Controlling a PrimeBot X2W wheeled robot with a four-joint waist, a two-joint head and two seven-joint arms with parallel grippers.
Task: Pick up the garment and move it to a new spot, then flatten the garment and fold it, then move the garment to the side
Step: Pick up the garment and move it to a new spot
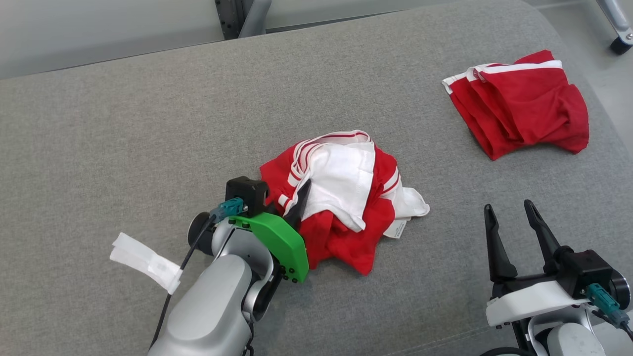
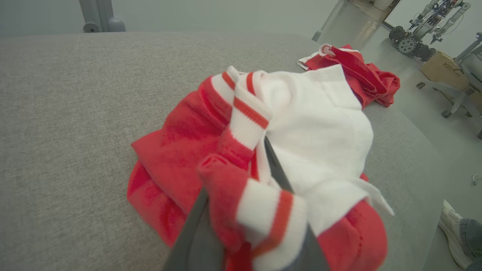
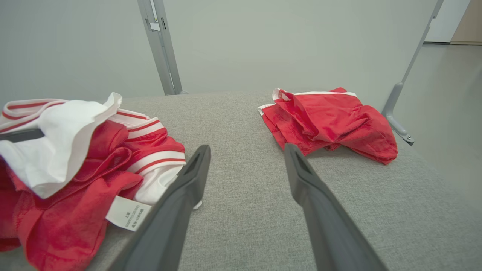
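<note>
The garment (image 1: 341,198), crumpled red cloth with white panels and red-white striped trim, lies bunched in the middle of the grey padded surface (image 1: 148,138). My left gripper (image 1: 296,201) is at its left edge, shut on a fold of striped trim. The left wrist view shows that fold of the garment (image 2: 241,203) pinched between my dark fingers (image 2: 278,171). My right gripper (image 1: 508,206) stands open at the lower right, apart from the cloth; in its own view the right gripper (image 3: 246,148) has nothing between its fingers, and the garment (image 3: 75,162) lies to their left.
A second red garment with white trim (image 1: 519,106) lies folded at the far right, near the surface's rounded edge. A white tag (image 1: 143,262) hangs from my left arm's cable. A person's shoe (image 2: 452,233) shows on the floor beyond the right edge.
</note>
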